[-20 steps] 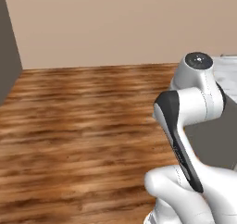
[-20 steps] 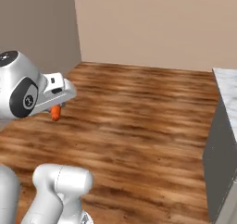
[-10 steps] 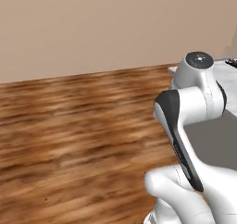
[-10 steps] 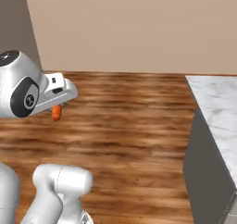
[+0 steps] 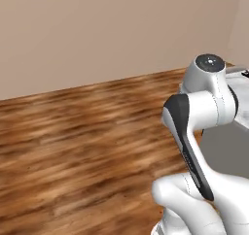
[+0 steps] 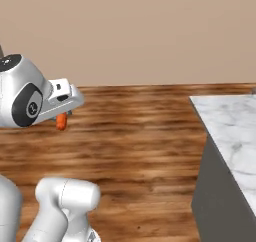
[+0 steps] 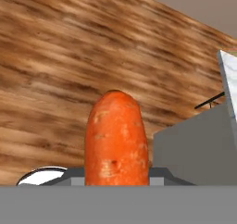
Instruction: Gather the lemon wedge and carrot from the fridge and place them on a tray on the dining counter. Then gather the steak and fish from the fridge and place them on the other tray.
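The carrot [image 7: 116, 140], orange and stubby, stands large in the middle of the hand view, pointing away from the camera. In the right base view the carrot's [image 6: 61, 121] tip hangs under the hand at the left, high above the floor, with my gripper [image 6: 62, 115] shut on it. The fingers themselves are partly hidden behind the hand and the carrot. The white-marble dining counter [image 6: 231, 129] reaches in from the right of the right base view. Its corner [image 7: 227, 75] also shows at the right edge of the hand view.
Brown wooden floor [image 6: 140, 136] spreads below and ahead, ending at a plain beige wall [image 6: 150, 31]. The counter's dark grey side [image 6: 215, 201] drops to the floor at the right. My arm's white upper links [image 5: 204, 108] stand at the right of the left base view.
The whole picture has slid as the base turns: the dark wall at the left has gone and the marble counter has come further in from the right. The carrot stays in the gripper.
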